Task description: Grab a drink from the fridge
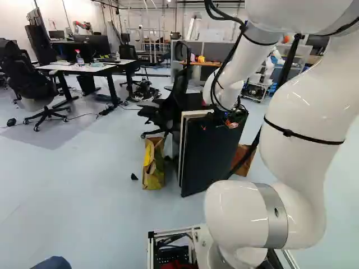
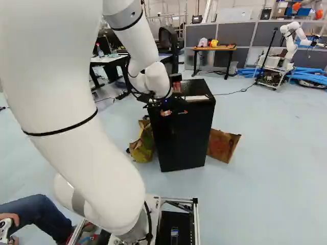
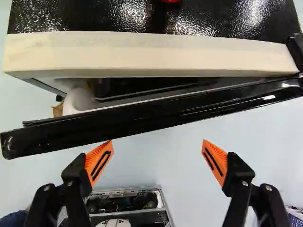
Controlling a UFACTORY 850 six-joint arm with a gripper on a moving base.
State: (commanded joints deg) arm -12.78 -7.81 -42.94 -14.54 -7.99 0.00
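Pale blue floor (image 2: 276,138) spreads around the black mini fridge (image 2: 200,132), which stands between a yellow-and-green bag (image 2: 143,144) and a brown paper bag (image 2: 223,146); its door (image 3: 142,118) is ajar, with a narrow gap along the cream edge of the cabinet; the gripper (image 2: 174,113) is at the door's upper part, released, its orange-padded fingers spread wide; a red item (image 3: 170,1) sits on the fridge's top; I cannot tell where the drink is.
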